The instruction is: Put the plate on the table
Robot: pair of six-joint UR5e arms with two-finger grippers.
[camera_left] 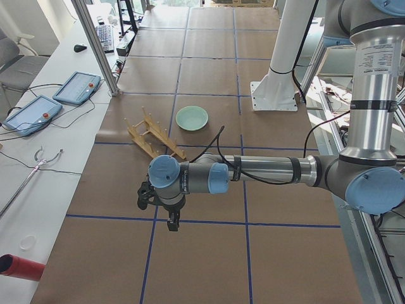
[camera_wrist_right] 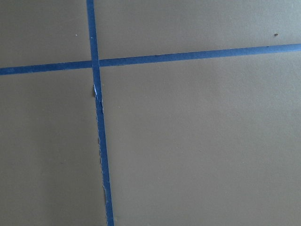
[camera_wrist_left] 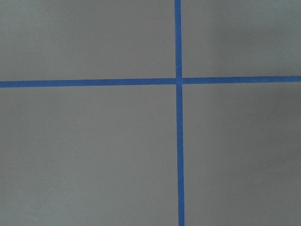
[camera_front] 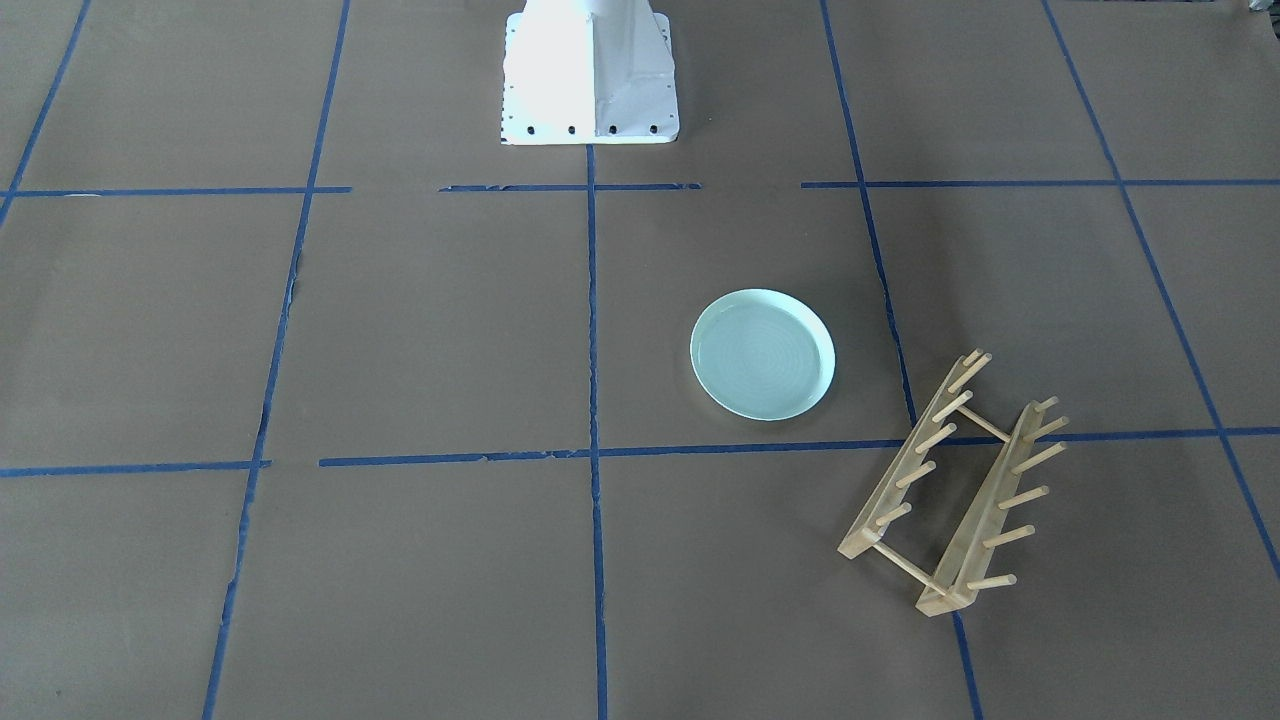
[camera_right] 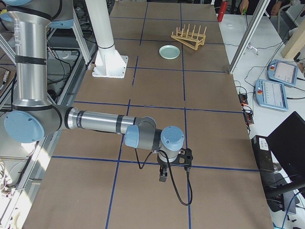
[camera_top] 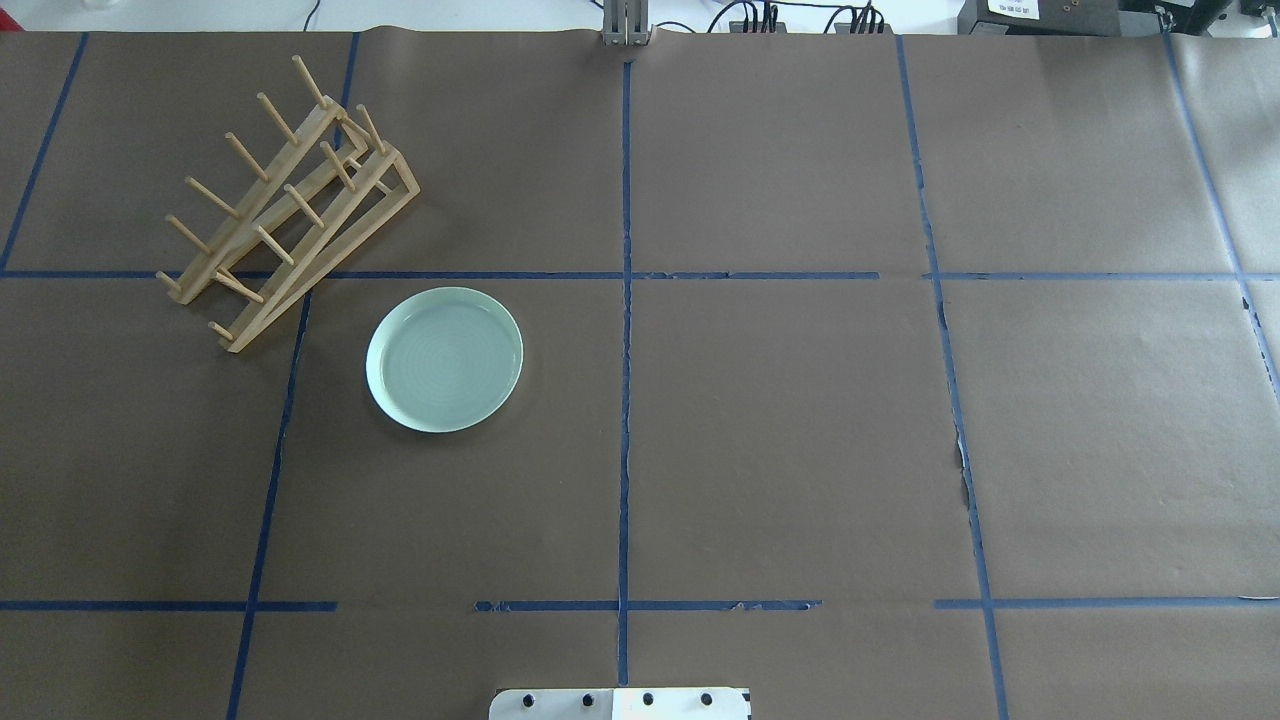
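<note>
Brown worktop (camera_top: 800, 450) holds the plate (camera_top: 444, 359) flat, far from both jaws. Can't tell their grip. Don't bump it.

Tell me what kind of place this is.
Probably a robotics lab: two robot arms over a paper-covered table gridded with blue tape, teach pendants on a side bench, and a plate and wooden rack as props.

The left arm (camera_left: 266, 170) is stretching level, left gripper (camera_left: 171, 223) pointing toward 6 o'clock. The right gripper (camera_right: 163, 176) is hanging likewise, spread unclear for both.
</note>
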